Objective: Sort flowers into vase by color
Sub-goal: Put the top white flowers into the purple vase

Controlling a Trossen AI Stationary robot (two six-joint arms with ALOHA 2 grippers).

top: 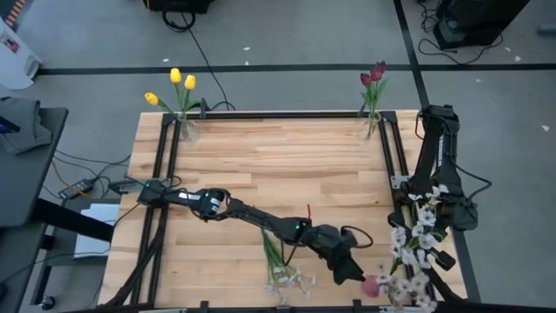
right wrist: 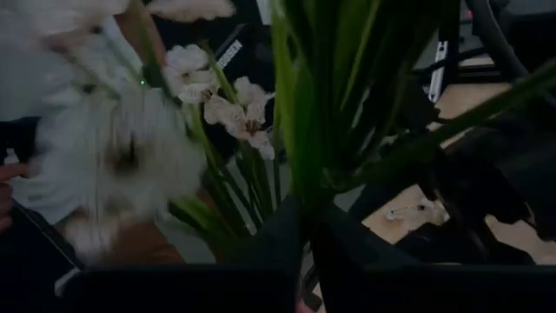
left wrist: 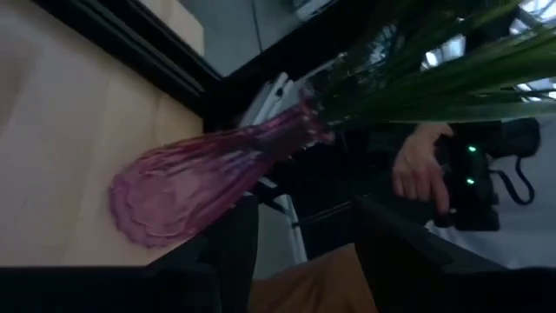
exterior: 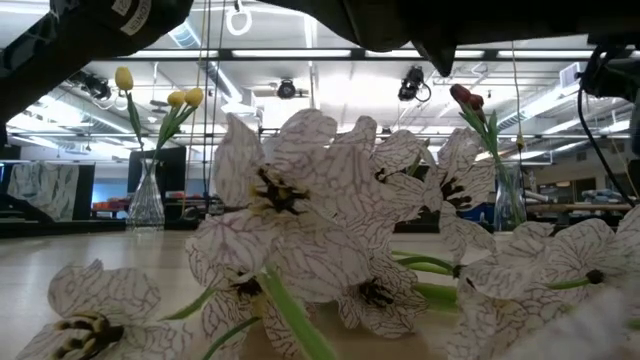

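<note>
I take the pink vase (top: 372, 285), near the table's (top: 261, 156) front right corner, as my landmark. My left end effector (top: 354, 271) sits just beside it, on the side toward the table's middle; in the left wrist view the vase (left wrist: 200, 183) lies right ahead of the two dark fingers (left wrist: 234, 252), which stand apart with nothing between them, not touching the glass. Green stems (left wrist: 434, 78) stick out of its neck.

My right end effector (top: 426, 252) hangs just beyond the vase, at the table's right edge, among the white flowers (top: 415, 239). In the right wrist view its fingers pinch a bundle of green stems (right wrist: 304, 130), with white blossoms (right wrist: 234, 109) past them, so it is gripping the white flowers.

A loose white spray (top: 282, 265) lies on the table to the left of the vase, past the left arm. Far across the table from the vase, the yellow tulips (top: 176, 87) stand in a clear vase at the back left corner and the red tulips (top: 373, 76) in another at the back right. A person's hand (left wrist: 421, 165) shows beyond the table.
</note>
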